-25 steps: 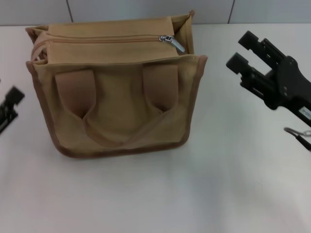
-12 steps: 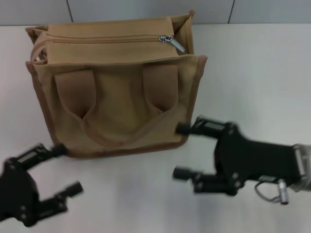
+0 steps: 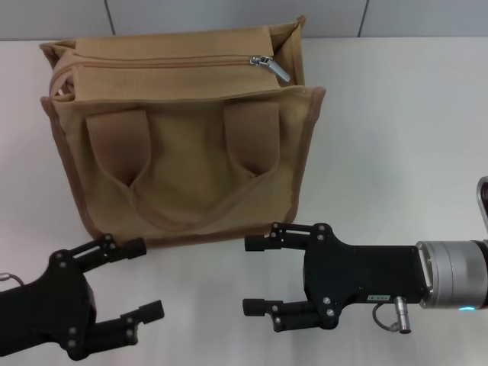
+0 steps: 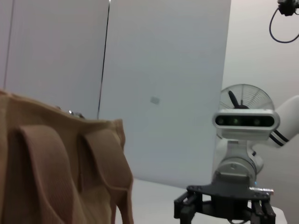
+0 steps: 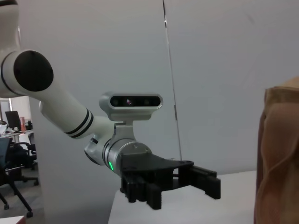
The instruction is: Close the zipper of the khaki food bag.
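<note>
The khaki food bag [image 3: 183, 145] stands upright at the back middle of the white table, with its looped handle [image 3: 191, 210] facing me. The zipper [image 3: 168, 62] runs along its top. Its silver pull tab [image 3: 276, 69] lies at the right end. My left gripper [image 3: 151, 276] is open and empty, low in front of the bag's left corner. My right gripper [image 3: 247, 275] is open and empty, just in front of the bag's right lower corner. Neither touches the bag. The bag also shows in the left wrist view [image 4: 56, 172] and in the right wrist view [image 5: 280, 154].
The white table [image 3: 396, 137] extends to the right of the bag. A grey panelled wall [image 3: 229, 15] runs behind it. The left wrist view shows my right arm's wrist camera housing [image 4: 244, 120]. The right wrist view shows my left arm's camera housing [image 5: 131, 101].
Both arms have swung from the table's sides down to the front of the bag, fingers pointing inward. The bag and its pull tab have not moved.
</note>
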`<state>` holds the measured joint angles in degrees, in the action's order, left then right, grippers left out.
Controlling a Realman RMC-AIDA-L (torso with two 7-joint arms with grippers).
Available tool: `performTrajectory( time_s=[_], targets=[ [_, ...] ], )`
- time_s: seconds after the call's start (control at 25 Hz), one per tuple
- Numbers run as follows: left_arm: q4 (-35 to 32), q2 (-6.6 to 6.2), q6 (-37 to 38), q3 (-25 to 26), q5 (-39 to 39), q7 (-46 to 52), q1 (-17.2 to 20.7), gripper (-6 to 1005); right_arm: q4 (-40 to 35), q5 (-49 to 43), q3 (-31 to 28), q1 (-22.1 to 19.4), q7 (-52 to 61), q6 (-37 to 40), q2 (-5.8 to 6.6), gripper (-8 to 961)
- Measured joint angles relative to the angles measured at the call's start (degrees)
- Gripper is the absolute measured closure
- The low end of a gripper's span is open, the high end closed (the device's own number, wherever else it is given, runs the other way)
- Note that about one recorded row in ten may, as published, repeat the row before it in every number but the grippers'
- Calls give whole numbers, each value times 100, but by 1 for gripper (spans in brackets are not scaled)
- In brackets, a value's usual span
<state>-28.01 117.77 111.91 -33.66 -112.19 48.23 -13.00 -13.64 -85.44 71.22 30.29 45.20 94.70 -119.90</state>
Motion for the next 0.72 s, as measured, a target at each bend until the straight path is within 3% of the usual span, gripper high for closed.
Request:
performTrajectory(
  time_s=[0.72],
  targets=[
    [20, 44, -210, -9, -263, 82, -80, 212, 29, 74, -7, 3, -87, -20, 2, 190]
  ],
)
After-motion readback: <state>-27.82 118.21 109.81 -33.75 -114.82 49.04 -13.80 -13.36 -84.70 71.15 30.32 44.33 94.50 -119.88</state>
